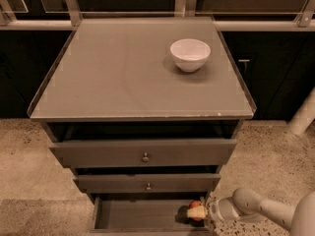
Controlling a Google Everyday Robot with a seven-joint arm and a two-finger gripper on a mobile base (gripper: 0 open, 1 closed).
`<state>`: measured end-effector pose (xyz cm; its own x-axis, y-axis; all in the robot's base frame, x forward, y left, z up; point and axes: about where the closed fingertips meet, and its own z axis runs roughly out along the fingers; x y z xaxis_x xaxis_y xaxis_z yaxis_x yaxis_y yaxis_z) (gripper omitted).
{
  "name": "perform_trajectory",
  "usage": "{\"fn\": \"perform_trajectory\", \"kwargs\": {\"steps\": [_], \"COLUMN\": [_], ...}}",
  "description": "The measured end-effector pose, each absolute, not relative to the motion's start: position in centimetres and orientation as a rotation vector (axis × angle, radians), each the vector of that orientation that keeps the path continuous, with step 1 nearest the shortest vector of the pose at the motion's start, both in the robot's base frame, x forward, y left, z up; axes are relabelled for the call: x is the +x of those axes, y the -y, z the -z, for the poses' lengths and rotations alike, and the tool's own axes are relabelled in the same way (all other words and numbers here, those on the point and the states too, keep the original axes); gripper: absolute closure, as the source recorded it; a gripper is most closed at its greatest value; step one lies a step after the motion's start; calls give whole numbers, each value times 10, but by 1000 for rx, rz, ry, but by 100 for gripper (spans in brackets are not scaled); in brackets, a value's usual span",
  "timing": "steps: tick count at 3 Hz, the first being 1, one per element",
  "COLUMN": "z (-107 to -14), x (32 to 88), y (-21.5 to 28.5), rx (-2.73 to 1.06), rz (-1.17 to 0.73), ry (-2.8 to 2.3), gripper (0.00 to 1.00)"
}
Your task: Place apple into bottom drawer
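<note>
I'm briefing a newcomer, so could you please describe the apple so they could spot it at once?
Start at the grey cabinet and look into its open bottom drawer. At the drawer's right end, at the gripper reaching in from the right, is the apple. It is small, round and red, unlike the white bowl on top.

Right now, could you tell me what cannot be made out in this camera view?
1. Camera view: whether the apple touches the bottom drawer floor; the end effector, at the drawer's right end, hides its underside.
2. Camera view: the drawer's front, cut off by the lower edge.
</note>
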<state>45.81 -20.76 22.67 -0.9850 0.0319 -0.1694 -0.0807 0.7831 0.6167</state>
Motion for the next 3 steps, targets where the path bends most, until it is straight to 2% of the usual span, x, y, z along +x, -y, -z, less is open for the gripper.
{"fn": "perform_trajectory", "kwargs": {"steps": [2,3], "z": [-190,-190], "x": [477,477], "y": [187,187], "rx": [-33,-34], "rz": [-989,-989], "ry": [-2840,-2840], "gripper": [100,82]}}
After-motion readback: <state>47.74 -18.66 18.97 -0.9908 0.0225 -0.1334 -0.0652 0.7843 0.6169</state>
